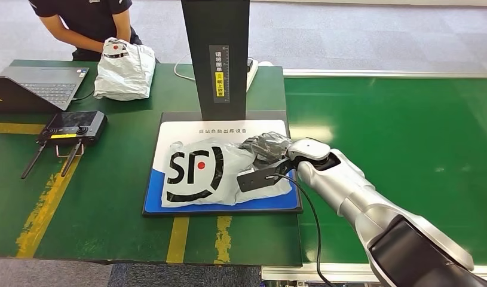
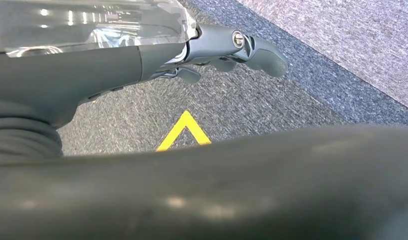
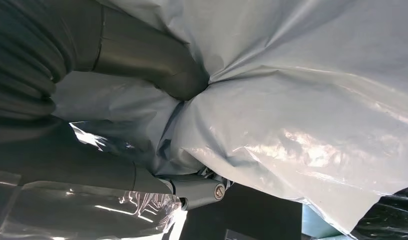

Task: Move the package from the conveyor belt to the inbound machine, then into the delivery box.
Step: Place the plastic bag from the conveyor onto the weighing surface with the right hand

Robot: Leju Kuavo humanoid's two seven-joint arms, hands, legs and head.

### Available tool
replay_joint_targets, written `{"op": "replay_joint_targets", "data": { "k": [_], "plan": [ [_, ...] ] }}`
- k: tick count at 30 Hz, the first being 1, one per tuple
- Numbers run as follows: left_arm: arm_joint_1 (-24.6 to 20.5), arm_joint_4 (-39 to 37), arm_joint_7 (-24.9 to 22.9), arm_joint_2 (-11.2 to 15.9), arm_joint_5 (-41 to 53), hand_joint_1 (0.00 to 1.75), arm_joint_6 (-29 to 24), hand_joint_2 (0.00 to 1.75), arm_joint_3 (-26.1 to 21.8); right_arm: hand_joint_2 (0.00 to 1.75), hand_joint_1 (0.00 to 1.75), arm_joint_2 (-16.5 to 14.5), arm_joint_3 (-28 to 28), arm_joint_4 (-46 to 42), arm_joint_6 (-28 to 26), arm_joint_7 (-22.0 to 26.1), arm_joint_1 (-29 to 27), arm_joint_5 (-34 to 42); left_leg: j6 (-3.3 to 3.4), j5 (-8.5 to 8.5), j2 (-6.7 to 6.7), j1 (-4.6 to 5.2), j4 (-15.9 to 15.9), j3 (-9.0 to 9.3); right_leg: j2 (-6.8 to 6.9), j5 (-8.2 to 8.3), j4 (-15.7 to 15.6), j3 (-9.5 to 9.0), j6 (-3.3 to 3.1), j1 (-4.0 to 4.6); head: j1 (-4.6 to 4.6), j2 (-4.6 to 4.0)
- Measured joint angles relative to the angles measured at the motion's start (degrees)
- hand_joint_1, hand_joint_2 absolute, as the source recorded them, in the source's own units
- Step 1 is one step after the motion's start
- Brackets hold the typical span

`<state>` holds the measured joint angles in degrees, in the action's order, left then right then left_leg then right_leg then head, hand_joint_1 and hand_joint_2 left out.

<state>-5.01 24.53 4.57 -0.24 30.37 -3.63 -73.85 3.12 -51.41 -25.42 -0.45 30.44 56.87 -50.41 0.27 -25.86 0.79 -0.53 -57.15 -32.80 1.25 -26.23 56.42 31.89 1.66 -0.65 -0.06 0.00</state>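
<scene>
One package: white SF courier bag [image 1: 214, 173] lies flat on the inbound machine's blue-and-white scan pad [image 1: 226, 128], in front of the machine's black upright column [image 1: 217, 54].
Right hand [image 1: 266, 149]: reaches in from the conveyor side of the scan pad and sits on the bag's right end, wrapped in clear film.
Right fingers: in the right wrist view the thick grey thumb [image 3: 141, 60] presses into a fold of the bag's plastic [image 3: 292, 100], and the other fingers [image 3: 196, 190] curl under the crumpled edge, so the bag is gathered between them; the hand grips the bag.
Left hand [image 2: 232, 47]: hangs over grey carpet with a yellow floor mark [image 2: 184, 130]; fingers loosely bent and apart, holding nothing.
Conveyor belt [image 1: 396, 131]: green, to the right of the scan pad.
Second package [image 1: 126, 69]: white bag on the table left of the column, a person's hand [image 1: 109, 45] on it.
Also left of the scan pad: a laptop [image 1: 40, 86] and a black handheld controller [image 1: 73, 128].
</scene>
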Motion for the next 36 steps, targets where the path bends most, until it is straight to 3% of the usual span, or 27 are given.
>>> {"op": "replay_joint_targets", "data": {
  "k": [6,12,13,16,17,25,36],
  "plan": [
    [0.0,0.0,0.1,0.0,0.0,0.00,0.1,0.00,0.0,1.75,1.75,-0.3,-1.3,2.3,-4.6,-6.3,0.8,-2.3,0.00,0.00,0.00,0.00,0.0,0.00,0.00,0.00,0.0,0.00,0.00,0.00,0.00,0.00],
    [0.0,-0.1,0.4,0.2,0.4,0.00,0.8,0.00,0.0,1.75,1.75,-0.3,-1.4,3.9,-6.9,-6.5,1.1,-1.8,0.00,0.00,0.00,0.00,0.0,0.00,0.00,0.00,0.0,0.01,0.00,0.00,-0.01,0.00],
    [0.0,-0.2,0.4,0.3,0.4,0.00,0.8,0.00,0.0,1.75,1.54,-0.3,-1.4,4.1,-7.0,-6.4,1.1,-1.8,0.00,0.00,0.00,0.00,0.0,0.00,0.00,0.00,0.0,0.01,0.00,0.00,0.00,0.00],
    [0.0,-0.2,0.4,0.4,0.7,0.00,0.9,0.00,0.0,1.75,0.24,-0.4,-1.4,4.6,-7.8,-6.3,1.0,-1.8,0.00,0.00,0.00,0.00,0.0,0.00,0.00,0.00,0.0,0.01,0.00,0.00,0.01,0.00],
    [0.0,-0.3,0.4,0.4,0.8,0.00,0.9,0.00,0.0,1.75,0.00,-0.4,-1.4,4.7,-8.4,-6.3,1.0,-1.8,0.00,0.00,0.00,0.00,0.0,0.01,0.00,0.00,0.0,0.01,0.00,0.00,0.00,0.00],
    [-0.2,-0.8,0.8,0.9,1.5,0.00,0.9,0.00,0.0,1.75,0.00,-1.5,-1.4,5.6,-14.2,-5.0,-0.2,-1.6,0.00,0.00,0.01,0.00,0.0,0.01,-0.01,0.00,0.0,0.01,0.00,0.00,-0.01,0.00],
    [-0.3,-1.4,0.9,1.3,1.5,0.00,0.9,0.00,0.0,1.75,0.00,-2.0,-1.0,6.1,-16.3,-4.2,-0.4,-1.9,0.00,0.00,0.01,0.00,0.0,0.02,-0.01,0.00,0.0,0.01,0.00,0.00,0.00,0.00]
  ]
}}
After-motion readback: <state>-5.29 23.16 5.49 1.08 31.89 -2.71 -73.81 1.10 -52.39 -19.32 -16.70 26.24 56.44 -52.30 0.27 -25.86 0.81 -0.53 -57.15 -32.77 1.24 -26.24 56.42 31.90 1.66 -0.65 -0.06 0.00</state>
